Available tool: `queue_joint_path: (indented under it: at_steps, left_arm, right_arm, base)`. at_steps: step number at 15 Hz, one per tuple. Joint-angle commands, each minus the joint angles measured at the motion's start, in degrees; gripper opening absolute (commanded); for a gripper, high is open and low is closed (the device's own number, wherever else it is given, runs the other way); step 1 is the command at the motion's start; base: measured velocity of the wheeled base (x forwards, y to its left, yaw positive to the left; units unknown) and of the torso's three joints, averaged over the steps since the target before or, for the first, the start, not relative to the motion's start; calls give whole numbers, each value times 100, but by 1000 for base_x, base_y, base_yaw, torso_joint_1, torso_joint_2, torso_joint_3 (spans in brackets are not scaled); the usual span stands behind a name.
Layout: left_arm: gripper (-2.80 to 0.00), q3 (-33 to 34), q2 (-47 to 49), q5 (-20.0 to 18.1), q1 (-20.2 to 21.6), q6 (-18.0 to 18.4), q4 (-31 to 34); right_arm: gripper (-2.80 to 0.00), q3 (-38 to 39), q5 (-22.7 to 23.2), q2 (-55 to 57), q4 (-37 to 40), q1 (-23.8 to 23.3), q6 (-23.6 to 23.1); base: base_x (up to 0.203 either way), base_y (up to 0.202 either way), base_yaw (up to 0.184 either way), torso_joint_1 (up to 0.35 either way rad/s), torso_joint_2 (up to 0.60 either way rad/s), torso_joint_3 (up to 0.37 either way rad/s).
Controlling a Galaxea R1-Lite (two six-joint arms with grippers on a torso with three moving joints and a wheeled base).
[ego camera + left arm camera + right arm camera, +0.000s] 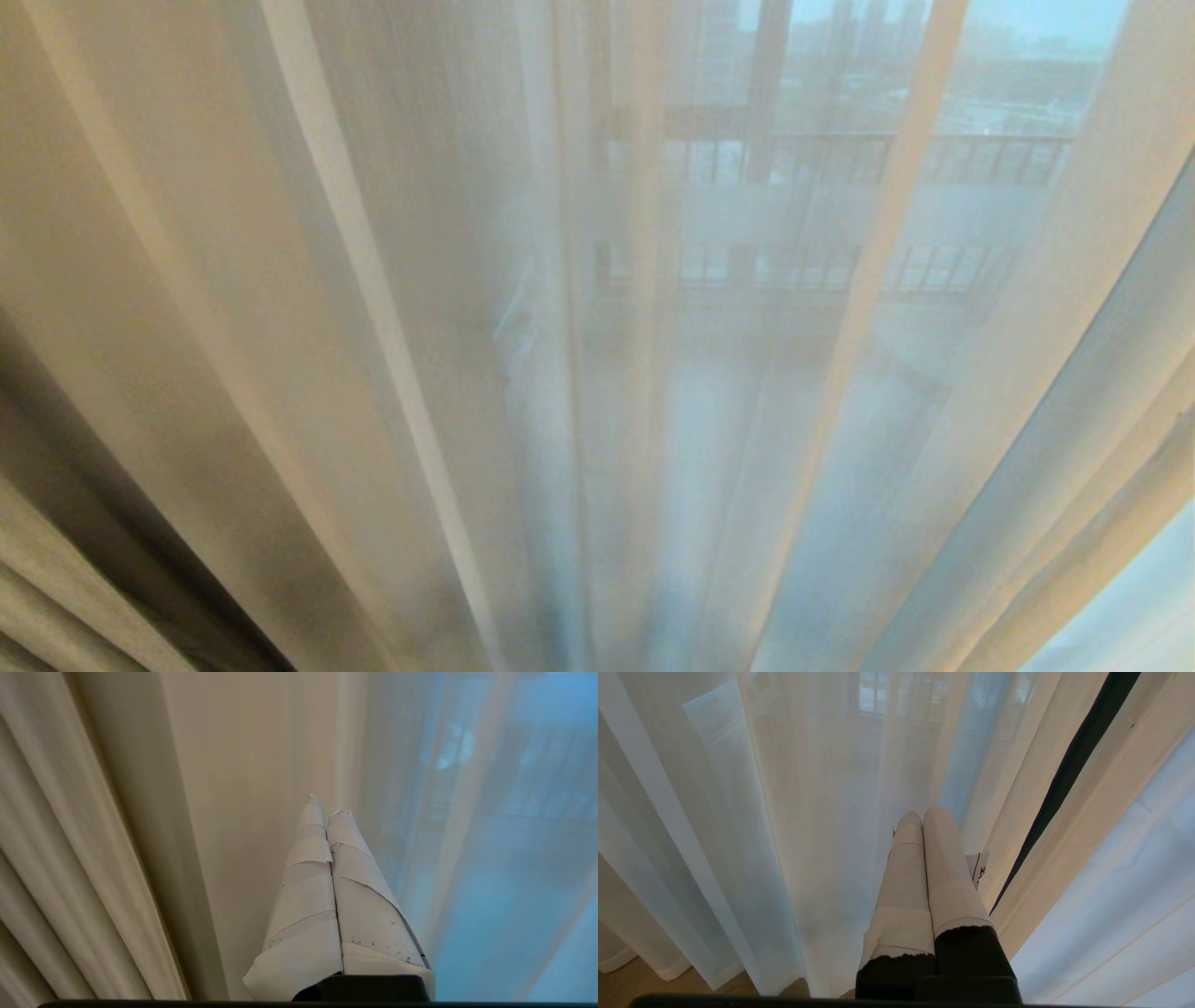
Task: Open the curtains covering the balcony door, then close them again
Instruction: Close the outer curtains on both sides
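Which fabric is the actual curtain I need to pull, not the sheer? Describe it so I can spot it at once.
Start from the sheer white fabric that fills most of the head view, with the railing showing through it. Follow it to its left edge: the curtains hang there in heavy cream-beige pleats, also beside the left gripper. Unlike the sheer, they are opaque; nothing shows through.
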Motion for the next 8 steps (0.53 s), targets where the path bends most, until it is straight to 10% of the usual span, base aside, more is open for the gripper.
queue_joint_path:
  at_steps: [1, 8]
  left_arm:
    - [-280, -746, 1242, 147, -2, -25, 3]
    - [-280, -2860, 3916, 2035, 89, -262, 1]
  right_arm:
    - [-280, 0, 4, 7, -1, 5, -5]
    - [-280, 0, 4, 7, -1, 5, -5]
  base:
    - [0, 0, 0, 0, 0, 0]
    - [0, 0, 0, 0, 0, 0]
